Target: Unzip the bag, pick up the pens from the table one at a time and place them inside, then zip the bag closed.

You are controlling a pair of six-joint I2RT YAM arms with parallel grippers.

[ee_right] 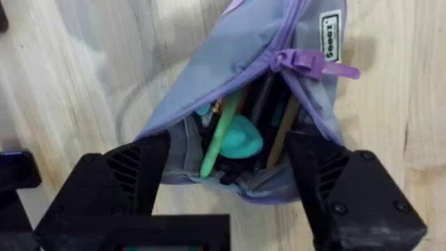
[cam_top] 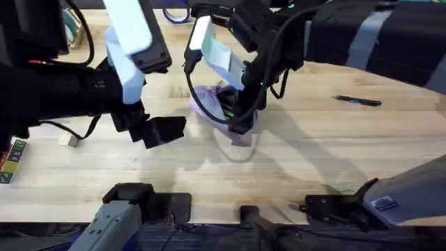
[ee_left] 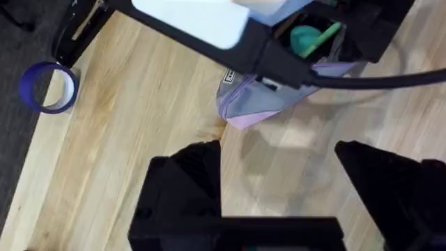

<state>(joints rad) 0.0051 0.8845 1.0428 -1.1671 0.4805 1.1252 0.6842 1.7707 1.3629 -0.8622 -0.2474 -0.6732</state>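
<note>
I see soft lavender-and-grey fabric pencil pouch (ee_right: 237, 104) mid-table on light wooden butcher-block worktop (cam_top: 313, 160), zipper open, mouth gaping. Bright green pen (ee_right: 219, 136) sits inside among other contents. My right gripper (ee_right: 230, 188) hovers over pouch mouth, fingers spread, gripping nothing. My left gripper (ee_left: 279, 188) waits beside pouch, fingers apart, empty. Dark blue-black pen (cam_top: 357, 101) lies on worktop, well right of pouch.

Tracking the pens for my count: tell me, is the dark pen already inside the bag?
No, the dark pen lies on the bare table, well apart from the bag.
</note>
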